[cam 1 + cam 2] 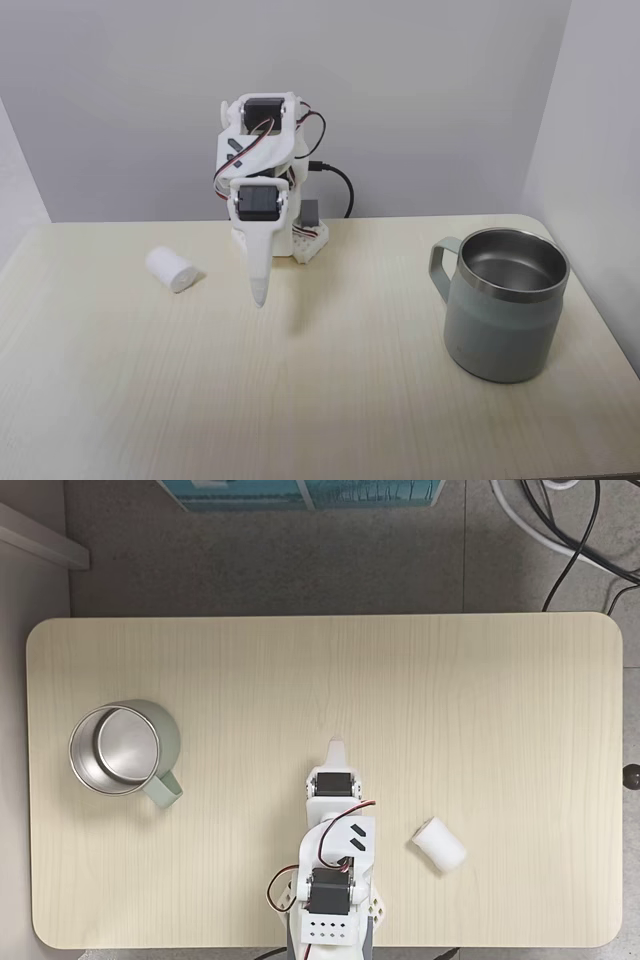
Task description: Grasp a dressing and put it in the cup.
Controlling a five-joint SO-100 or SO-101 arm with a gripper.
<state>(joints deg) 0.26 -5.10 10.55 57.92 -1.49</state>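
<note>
One dressing (171, 269) lies well apart from the cup (502, 315); gripper (259, 292) closed, empty, should widen and straddle the roll squarely.

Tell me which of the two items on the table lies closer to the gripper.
The dressing, the small white roll lying on its side, is closer to the gripper. The cup, the large grey-green mug, stands farther off.

Dressing (171, 269): white. Cup (503, 320): grey-green outside, shiny steel rim and inside. Claw (260, 290): white, black motors. Worktop (450, 700): pale wood grain. Wall: grey.
</note>
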